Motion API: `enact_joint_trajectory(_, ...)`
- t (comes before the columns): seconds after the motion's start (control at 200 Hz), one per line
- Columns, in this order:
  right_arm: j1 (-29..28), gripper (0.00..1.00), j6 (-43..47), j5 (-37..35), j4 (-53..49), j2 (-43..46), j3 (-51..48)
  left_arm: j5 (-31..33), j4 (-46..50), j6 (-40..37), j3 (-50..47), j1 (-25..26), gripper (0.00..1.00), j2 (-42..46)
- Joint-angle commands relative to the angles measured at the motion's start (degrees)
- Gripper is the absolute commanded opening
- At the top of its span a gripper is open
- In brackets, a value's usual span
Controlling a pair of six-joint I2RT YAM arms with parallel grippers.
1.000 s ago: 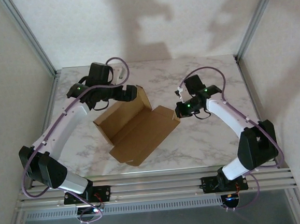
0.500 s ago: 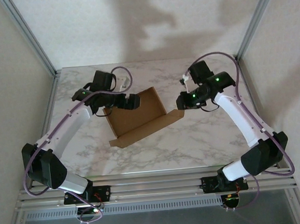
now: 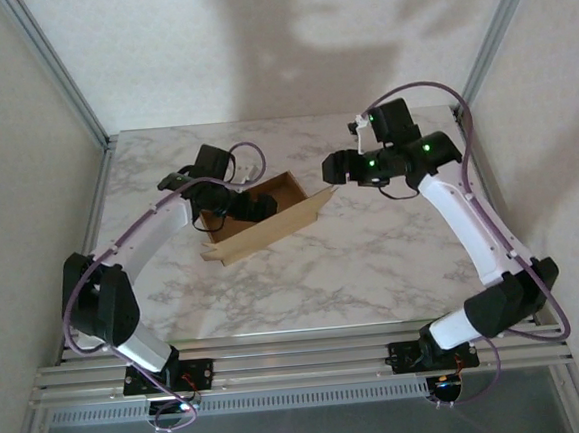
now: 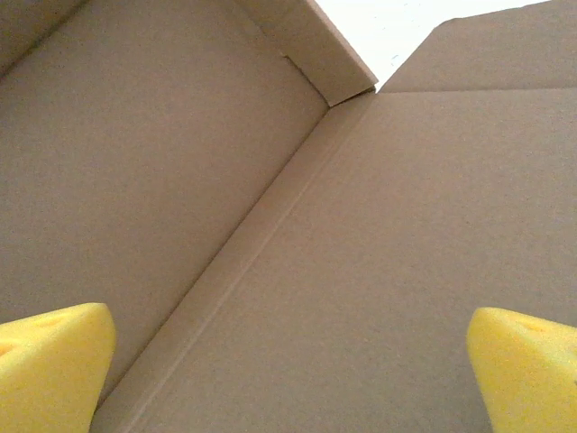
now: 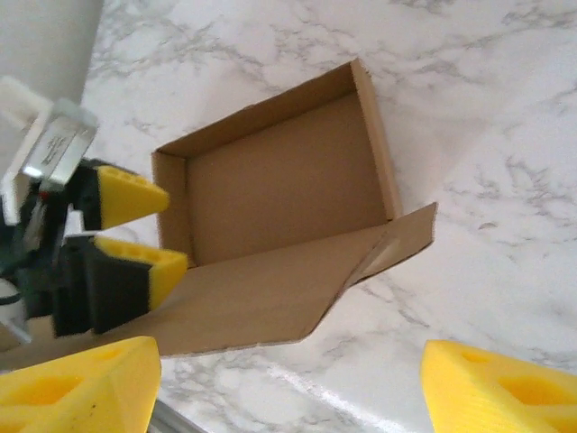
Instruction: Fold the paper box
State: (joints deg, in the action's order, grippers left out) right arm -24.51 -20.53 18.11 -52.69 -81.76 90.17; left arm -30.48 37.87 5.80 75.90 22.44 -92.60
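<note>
My left gripper stands wide, its yellow pads in the two bottom corners of the wrist view with nothing pinched between them. Under it runs the crease where the floor of the paper box meets the big panel beside it. I cannot tell whether the pads touch the cardboard. My right gripper is also spread wide and empty, hovering apart from the box and looking down on it.

From above, the paper box lies on the marble table, a little left of centre in the frame, between my two grippers. The right wrist view shows how far I am, by my reading. The tray part is formed, with walls standing along the top, right and left of the brown floor. The lid panel leans outward toward the bottom of that frame, and the tab at its right end is not folded in. So the lid must yet come over, and the tabs must go in.

What I think stands in the way is my own left gripper, at the left end of the box where the lid must swing. Frame posts and purple cables stay well apart from the box.
</note>
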Motion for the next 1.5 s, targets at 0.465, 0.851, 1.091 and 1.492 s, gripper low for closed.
enact_joint_trajectory(0.465,-4.08,0.99,-24.54,10.64,39.75,11.79,-31.84,-6.43,-2.01,3.84,-2.57,-1.34,0.99,-5.57)
enact_joint_trajectory(0.851,-4.47,0.99,-24.95,9.34,46.54,-0.95,-22.57,-9.14,-1.97,5.34,-4.53,2.35,0.98,-4.20)
enact_joint_trajectory(1.091,-4.73,0.99,-26.96,13.56,48.70,-10.96,-13.47,-12.47,-5.07,8.14,-3.77,3.49,0.97,-4.01)
enact_joint_trajectory(1.492,-7.42,0.99,-8.83,10.53,26.62,-13.85,1.14,-11.47,-12.65,10.96,-7.95,0.98,0.97,1.24)
